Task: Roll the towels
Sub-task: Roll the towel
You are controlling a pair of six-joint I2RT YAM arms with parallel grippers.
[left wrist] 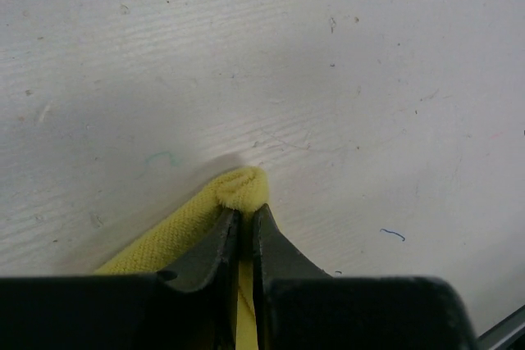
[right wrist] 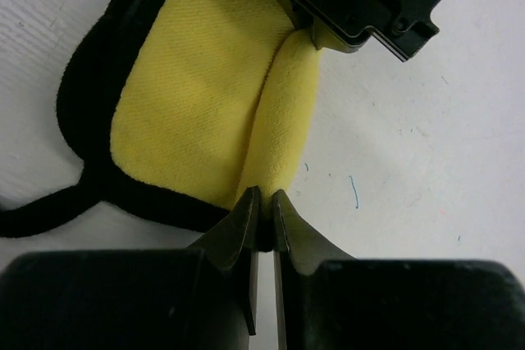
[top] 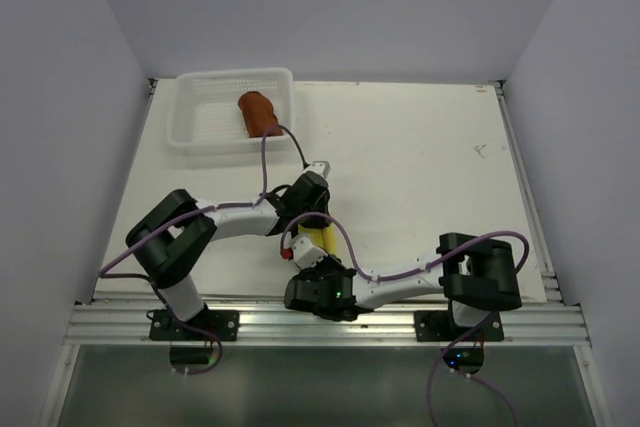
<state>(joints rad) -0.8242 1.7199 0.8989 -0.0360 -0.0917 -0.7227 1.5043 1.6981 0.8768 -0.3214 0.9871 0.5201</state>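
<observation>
Pale walls enclose a white, lightly scuffed table. Both arms reach inward from the near edge and meet near the middle of that edge. A white mesh basket sits at the far left corner. Inside it, toward its right side, lies the brown towel, rolled into a short cylinder. The yellow towel lies on the table between the two grippers. The right wrist view shows its yellow face bordered on the left and near sides by a dark hem, with a raised fold along its right side. The left gripper has its jaws pressed together on the far end of this fold. The right gripper has its jaws pinching the near end.
</observation>
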